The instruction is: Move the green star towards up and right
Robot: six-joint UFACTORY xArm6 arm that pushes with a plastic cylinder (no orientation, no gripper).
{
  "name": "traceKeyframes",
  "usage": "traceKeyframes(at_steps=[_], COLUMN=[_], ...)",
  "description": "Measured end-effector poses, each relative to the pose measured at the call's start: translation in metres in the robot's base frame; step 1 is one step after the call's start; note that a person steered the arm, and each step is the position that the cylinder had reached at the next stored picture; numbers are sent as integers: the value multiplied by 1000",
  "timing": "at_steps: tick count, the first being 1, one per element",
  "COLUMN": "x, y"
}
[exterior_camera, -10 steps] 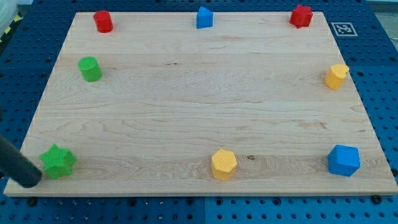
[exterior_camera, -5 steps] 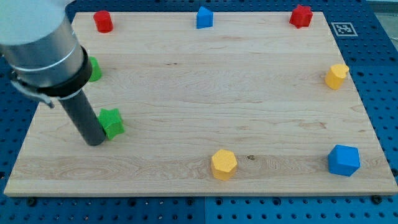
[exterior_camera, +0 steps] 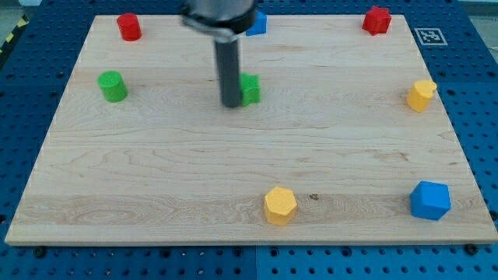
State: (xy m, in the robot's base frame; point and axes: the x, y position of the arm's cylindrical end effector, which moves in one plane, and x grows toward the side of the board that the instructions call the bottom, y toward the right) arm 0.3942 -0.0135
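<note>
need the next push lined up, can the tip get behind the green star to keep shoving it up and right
Probably yes: my tip already sits against the green star on its left side, with bare board below and left of it.

Green star (exterior_camera: 250, 89), green cylinder (exterior_camera: 113, 85); two red blocks (exterior_camera: 129, 26) (exterior_camera: 377, 19); blue blocks (exterior_camera: 430, 200) (exterior_camera: 257, 23); yellow blocks (exterior_camera: 280, 205) (exterior_camera: 421, 94); pale wood-grain board (exterior_camera: 233, 155); dark rod tip (exterior_camera: 232, 103).

My tip (exterior_camera: 232, 103) sits touching the star (exterior_camera: 250, 89) on its left side (upper middle of board (exterior_camera: 156, 179)); cylinder (exterior_camera: 113, 85) far left.
</note>
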Motion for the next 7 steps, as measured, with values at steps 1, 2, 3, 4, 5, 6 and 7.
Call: traceKeyframes(at_steps=[1, 2, 3, 4, 5, 6, 7], x=[-42, -46, -55, -92, -95, -92, -92], y=[56, 74, 70, 70, 80, 103, 122])
